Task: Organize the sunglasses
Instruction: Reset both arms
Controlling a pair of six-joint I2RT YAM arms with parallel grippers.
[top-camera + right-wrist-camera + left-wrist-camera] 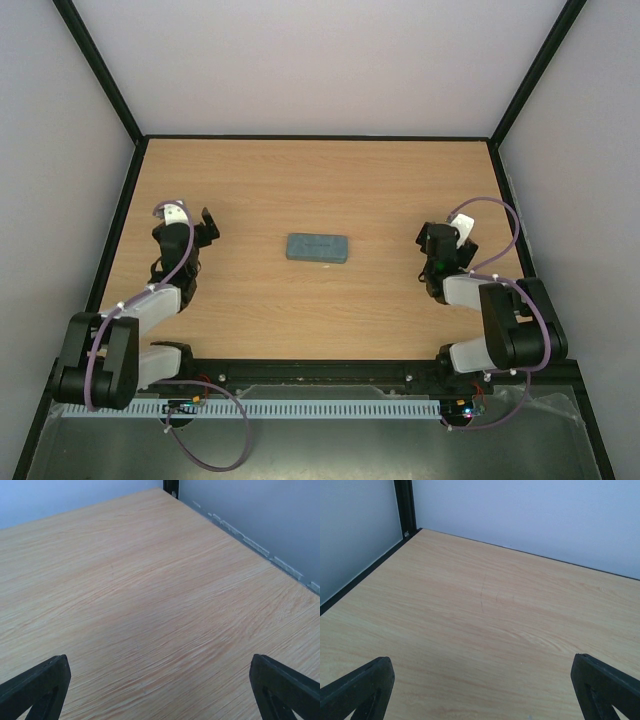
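Observation:
The sunglasses are out of view in every frame. A closed grey-blue oblong case lies flat at the middle of the wooden table. My left gripper rests low at the left, well apart from the case, and its jaws stand wide open. In the left wrist view the left gripper has only bare wood between its fingers. My right gripper sits at the right of the case, also apart from it. The right gripper is open over bare wood.
White walls and a black frame enclose the table on the left, back and right. A black corner post stands ahead of the left gripper. A white slotted cable strip runs along the near edge between the arm bases.

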